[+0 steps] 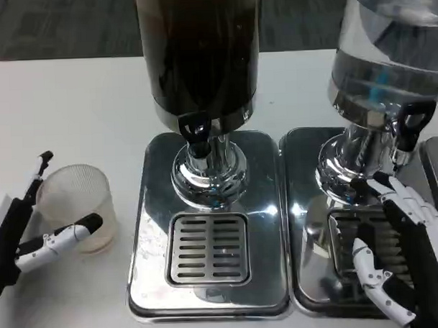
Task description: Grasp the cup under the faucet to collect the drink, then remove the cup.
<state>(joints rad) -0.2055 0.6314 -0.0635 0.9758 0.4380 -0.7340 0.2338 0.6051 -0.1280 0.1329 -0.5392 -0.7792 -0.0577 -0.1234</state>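
A clear, frosted plastic cup (80, 205) stands upright on the white table, left of the dark drink dispenser (199, 57). My left hand (34, 228) is around it from the left, one finger behind the rim and another across its front; whether it grips firmly I cannot tell. The dispenser's black faucet lever (196, 132) hangs over a slotted drip grate (209, 248) on a chrome base. No cup stands on that grate. My right hand (395, 251) hovers open, fingers spread, over the second dispenser's base at the right.
A second dispenser (388, 57) with clear liquid stands at the right on its own chrome tray (307, 204), with a black faucet lever (412, 121). White table (66, 104) stretches to the left and behind the cup.
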